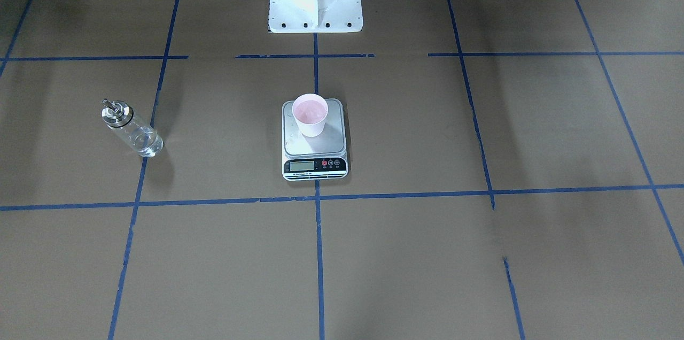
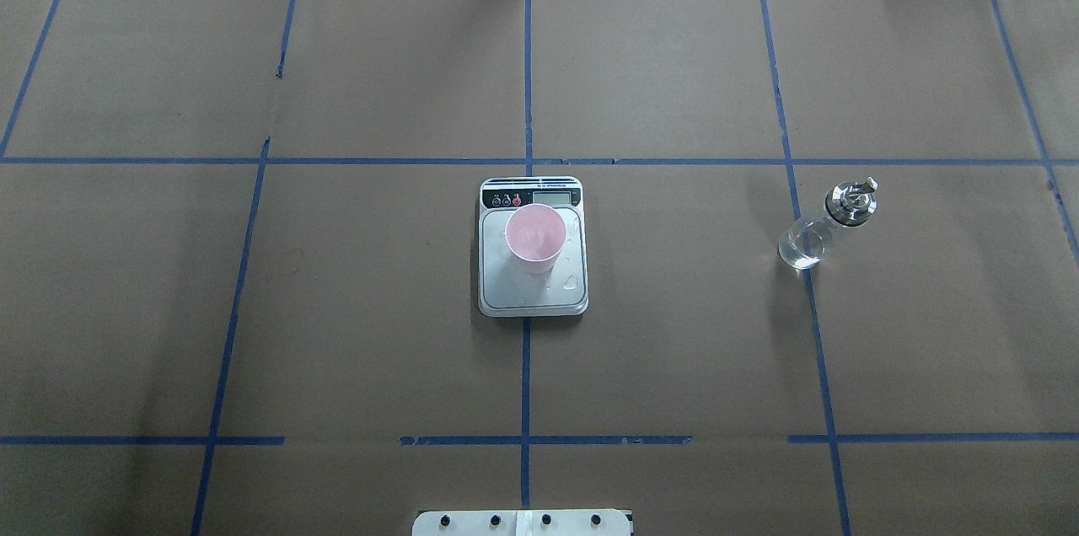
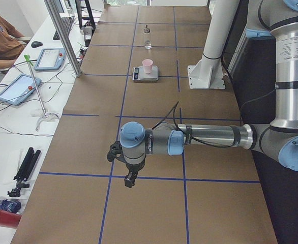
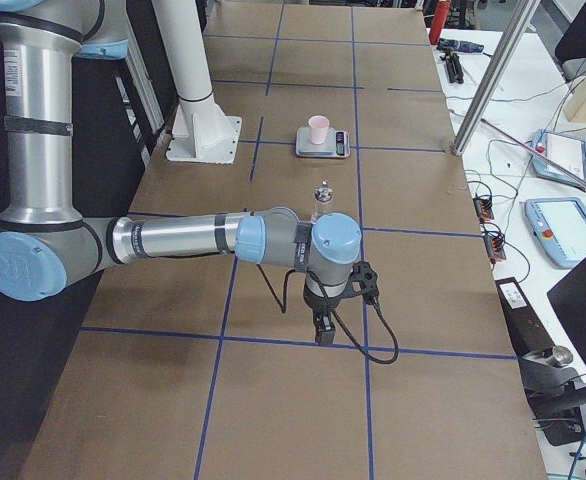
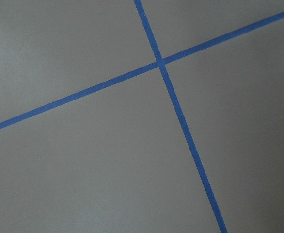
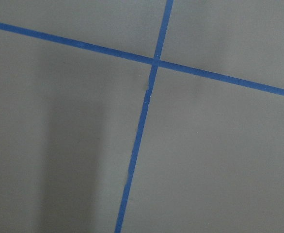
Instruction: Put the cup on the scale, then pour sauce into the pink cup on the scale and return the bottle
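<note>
cup (image 2: 534,238) sits upright on the scale (image 2: 506,287), centred so its weight reads true. bottle (image 2: 822,228) stands at 3 o'clock, well apart. drops (image 2: 573,283) on the platform suggest the pour is done. left gripper (image 3: 130,179) and right gripper (image 4: 323,328) hang near the table ends; can't tell if they're spread or pressed together.
</note>
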`<state>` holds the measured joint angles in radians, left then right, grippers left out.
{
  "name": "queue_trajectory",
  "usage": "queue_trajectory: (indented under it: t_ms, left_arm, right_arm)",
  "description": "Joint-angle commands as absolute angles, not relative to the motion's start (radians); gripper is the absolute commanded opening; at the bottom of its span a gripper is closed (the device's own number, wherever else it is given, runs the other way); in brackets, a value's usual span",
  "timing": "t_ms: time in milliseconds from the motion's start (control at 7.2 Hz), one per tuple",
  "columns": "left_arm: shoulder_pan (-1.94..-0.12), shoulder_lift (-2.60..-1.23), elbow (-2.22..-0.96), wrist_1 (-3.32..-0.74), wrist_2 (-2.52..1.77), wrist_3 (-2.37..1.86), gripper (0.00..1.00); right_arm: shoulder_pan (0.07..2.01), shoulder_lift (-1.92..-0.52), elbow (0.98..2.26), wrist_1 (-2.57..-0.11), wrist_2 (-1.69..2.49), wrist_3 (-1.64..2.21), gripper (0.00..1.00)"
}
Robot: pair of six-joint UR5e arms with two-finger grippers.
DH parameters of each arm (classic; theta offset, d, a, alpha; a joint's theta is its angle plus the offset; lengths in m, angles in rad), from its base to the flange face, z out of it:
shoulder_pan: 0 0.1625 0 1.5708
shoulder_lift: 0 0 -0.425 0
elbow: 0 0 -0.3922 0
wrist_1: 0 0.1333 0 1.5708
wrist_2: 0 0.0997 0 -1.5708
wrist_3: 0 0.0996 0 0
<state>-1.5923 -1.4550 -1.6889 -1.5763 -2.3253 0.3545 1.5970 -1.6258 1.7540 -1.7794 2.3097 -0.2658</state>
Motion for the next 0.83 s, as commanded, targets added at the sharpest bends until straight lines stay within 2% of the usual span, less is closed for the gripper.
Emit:
queue_trajectory:
  t_ms: [0,556,694]
  left_arm:
    - [-1.592,-1.454,-1.681,-1.582,-2.339,0.354,1.0]
    - [-1.592,-1.468,-1.683,-1.608,-2.339,0.297,1.0]
    - [-1.592,-1.468,-1.681,-1.618,-2.341,0.278,1.0]
  right_arm:
    - [1.597,-1.617,1.747,-1.72,2.377,-0.166,1.0]
    - [1.597,-1.611,1.744,-1.695,2.387,-0.144,1.0]
    - [1.595,-1.611,1.715,-1.621,2.385,-0.093,1.0]
